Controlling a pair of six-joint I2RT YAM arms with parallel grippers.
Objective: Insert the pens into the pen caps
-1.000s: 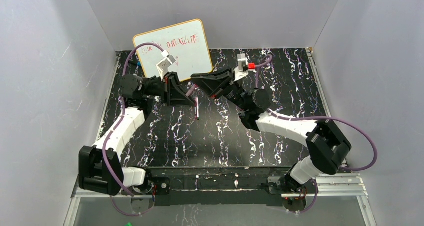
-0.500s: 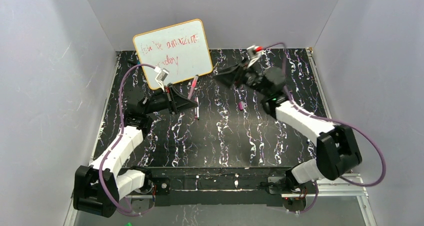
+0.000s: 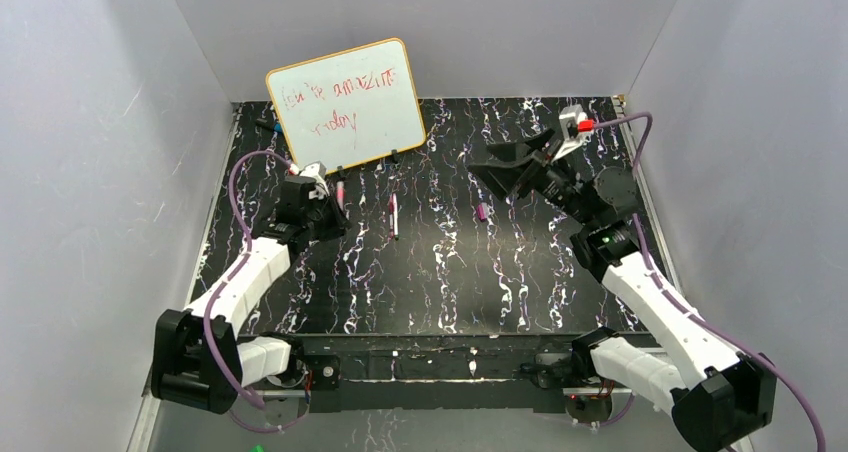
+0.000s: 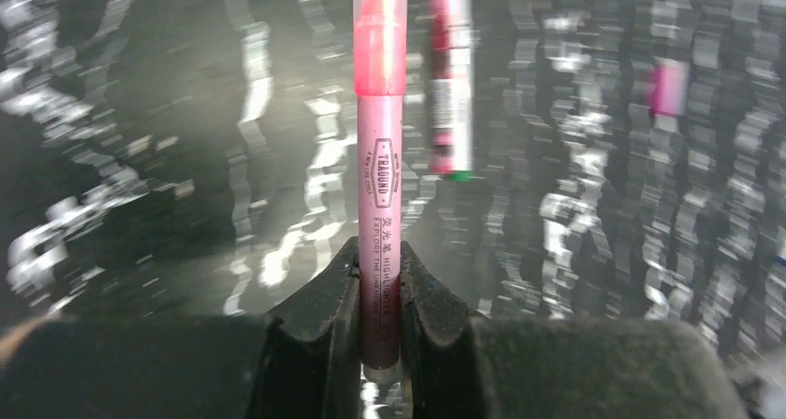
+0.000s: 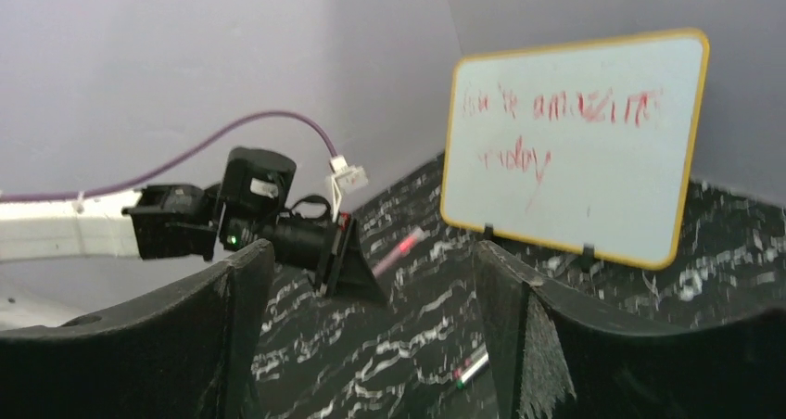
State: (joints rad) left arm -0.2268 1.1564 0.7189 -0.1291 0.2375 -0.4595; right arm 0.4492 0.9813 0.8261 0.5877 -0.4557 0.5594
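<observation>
My left gripper (image 3: 336, 210) (image 4: 380, 252) is shut on the lower end of a pink-red pen (image 4: 380, 169) (image 3: 340, 189). The pen's far end is a brighter red-pink section (image 4: 380, 57). The white-bodied pen (image 3: 394, 215) (image 4: 450, 85) (image 5: 471, 368) lies on the table to the held pen's right. A loose magenta pen cap (image 3: 482, 212) (image 4: 667, 87) lies further right. My right gripper (image 3: 492, 172) (image 5: 369, 252) hangs open above the table just behind that cap, with nothing between its fingers. It faces the left gripper (image 5: 343, 263) and its pen (image 5: 403, 246).
A whiteboard (image 3: 345, 102) (image 5: 575, 146) with red writing leans at the back left on small black stands. A dark blue-tipped marker (image 3: 265, 127) lies behind it by the left wall. Grey walls close in the black marbled table (image 3: 440, 292) on three sides.
The two grippers, close together mid-table a second ago, have parted. The right one opened and drew back to the right. The left one carried the pink pen left and lower.
</observation>
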